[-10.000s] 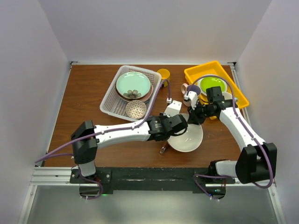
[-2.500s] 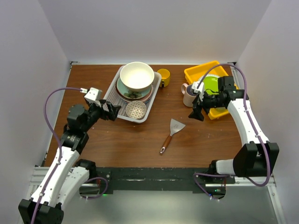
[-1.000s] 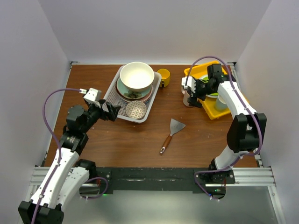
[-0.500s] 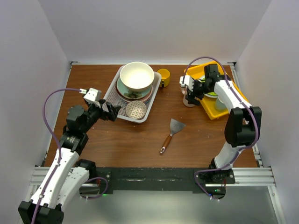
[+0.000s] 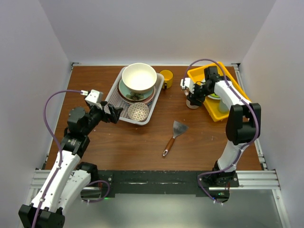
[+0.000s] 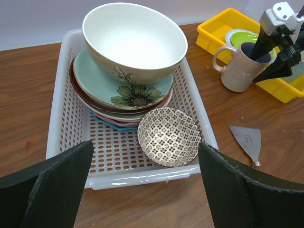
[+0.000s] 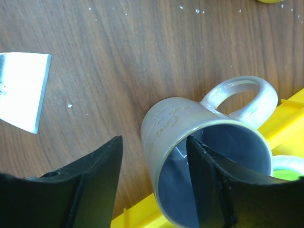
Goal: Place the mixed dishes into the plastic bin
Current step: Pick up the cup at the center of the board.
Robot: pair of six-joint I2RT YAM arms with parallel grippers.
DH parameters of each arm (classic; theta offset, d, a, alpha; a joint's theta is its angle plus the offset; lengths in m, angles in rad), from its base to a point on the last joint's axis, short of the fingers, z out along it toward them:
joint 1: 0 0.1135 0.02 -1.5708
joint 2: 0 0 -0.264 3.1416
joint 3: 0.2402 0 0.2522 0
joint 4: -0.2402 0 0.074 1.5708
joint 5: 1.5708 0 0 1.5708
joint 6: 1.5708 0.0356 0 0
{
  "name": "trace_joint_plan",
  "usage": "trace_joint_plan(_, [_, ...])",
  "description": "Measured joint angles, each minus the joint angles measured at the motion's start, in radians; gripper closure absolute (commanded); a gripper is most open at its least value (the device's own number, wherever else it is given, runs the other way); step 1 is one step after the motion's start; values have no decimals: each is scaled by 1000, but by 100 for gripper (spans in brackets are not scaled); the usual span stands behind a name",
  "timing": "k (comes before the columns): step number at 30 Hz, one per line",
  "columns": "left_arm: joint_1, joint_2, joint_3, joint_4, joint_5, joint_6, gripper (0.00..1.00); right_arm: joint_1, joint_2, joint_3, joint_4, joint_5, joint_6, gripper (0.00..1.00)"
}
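The white plastic bin holds a stack of plates with a pale green one on top, the large cream bowl resting on that, and the small patterned bowl at the near end. The yellow mug stands on the table beside the bin. The purple-lined cream mug stands upright against the yellow tray. My right gripper straddles its wall, one finger inside and one outside. A strip of table shows between the outer finger and the mug. My left gripper hangs wide open before the bin's near rim.
A wooden-handled spatula lies on the table between the arms. The yellow tray at the right holds a lime-green plate. White walls enclose the table on three sides.
My right gripper's jaws have opened and are now closing around the cream mug's wall, and that arm has shifted slightly left. The left gripper has risen and opened, and the large cream bowl is now in the bin.
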Motion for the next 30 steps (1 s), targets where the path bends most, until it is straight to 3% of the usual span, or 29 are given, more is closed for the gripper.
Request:
trace_joint_plan(12, [0,0,0,-1,0,0,3,8,26,41,-4,16,5,73])
trace_joint_plan(20, [0,0,0,-2,0,0,3,10,37,57,-51,18,-7,99])
trace_joint_plan(30, [0,0,0,-2,0,0,3,14,44,70,-71,18,-21,100])
